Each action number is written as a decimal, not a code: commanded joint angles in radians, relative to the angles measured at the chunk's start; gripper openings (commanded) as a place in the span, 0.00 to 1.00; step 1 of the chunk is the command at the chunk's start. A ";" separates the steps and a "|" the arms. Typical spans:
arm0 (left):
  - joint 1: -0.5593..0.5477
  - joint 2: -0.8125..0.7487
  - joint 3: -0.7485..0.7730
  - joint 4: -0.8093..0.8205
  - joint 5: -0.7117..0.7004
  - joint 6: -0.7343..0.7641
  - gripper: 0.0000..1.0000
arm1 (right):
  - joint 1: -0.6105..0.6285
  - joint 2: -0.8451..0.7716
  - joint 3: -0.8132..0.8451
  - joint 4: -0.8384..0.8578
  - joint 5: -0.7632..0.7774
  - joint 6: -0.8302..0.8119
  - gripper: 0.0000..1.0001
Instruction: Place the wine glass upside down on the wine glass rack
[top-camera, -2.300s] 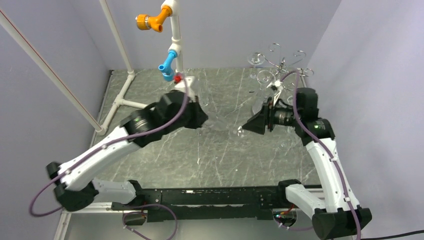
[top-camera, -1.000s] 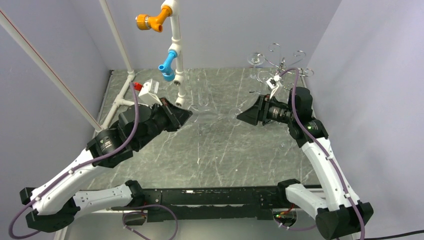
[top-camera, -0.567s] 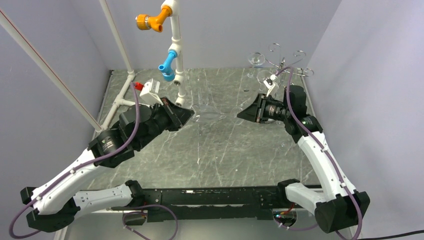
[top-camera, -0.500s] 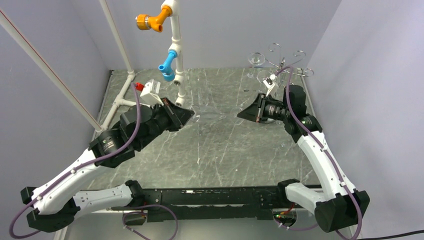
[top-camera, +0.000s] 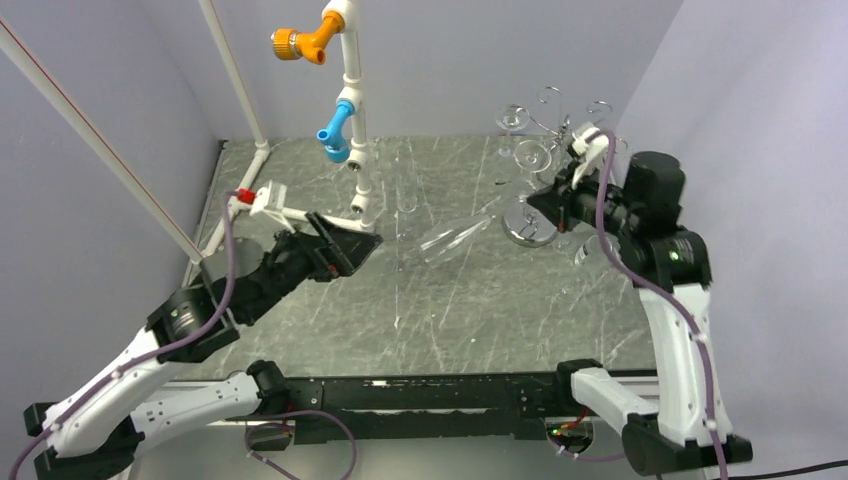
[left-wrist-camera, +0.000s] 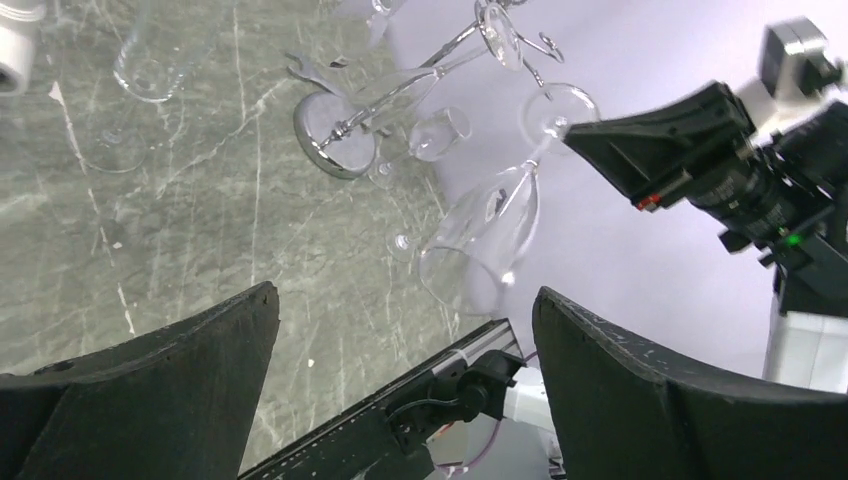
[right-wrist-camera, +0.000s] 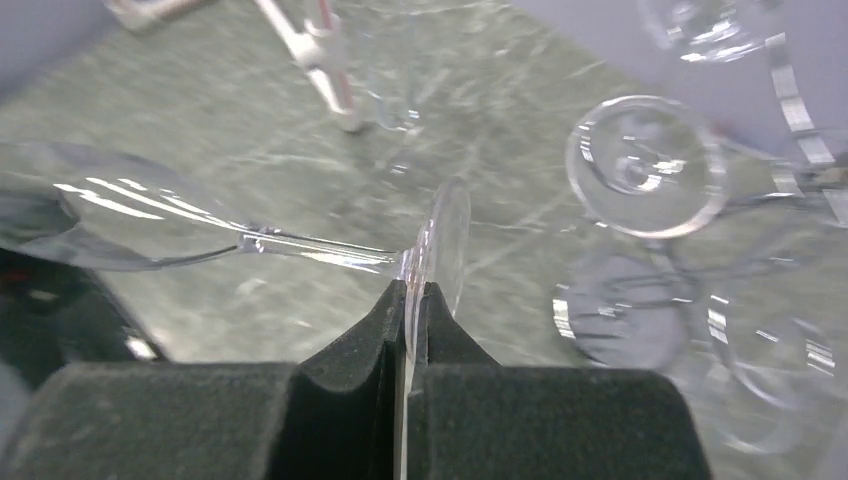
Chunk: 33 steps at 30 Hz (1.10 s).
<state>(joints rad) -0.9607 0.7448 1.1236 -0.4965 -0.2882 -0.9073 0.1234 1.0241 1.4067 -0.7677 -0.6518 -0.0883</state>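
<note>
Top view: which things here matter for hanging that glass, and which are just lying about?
In the job: wine glass, pinched at its foot by the right gripper; chrome wine glass rack.
Just about: white pipe frame; upright glass near it; left gripper, open and empty.

No text, label, brand, number or sign can be read in any of the three views.
</note>
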 joint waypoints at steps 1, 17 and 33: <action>0.000 -0.094 -0.016 -0.067 -0.051 0.020 0.99 | -0.011 -0.105 0.084 -0.226 0.205 -0.503 0.00; 0.000 -0.116 -0.028 -0.110 -0.095 0.074 0.99 | -0.178 -0.083 -0.009 0.030 0.601 -0.928 0.00; 0.002 -0.113 -0.072 -0.060 -0.074 0.070 1.00 | -0.258 0.116 0.056 0.211 0.496 -0.889 0.00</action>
<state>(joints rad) -0.9607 0.6197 1.0428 -0.6003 -0.3779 -0.8543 -0.1307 1.1069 1.4036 -0.6971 -0.1127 -0.9771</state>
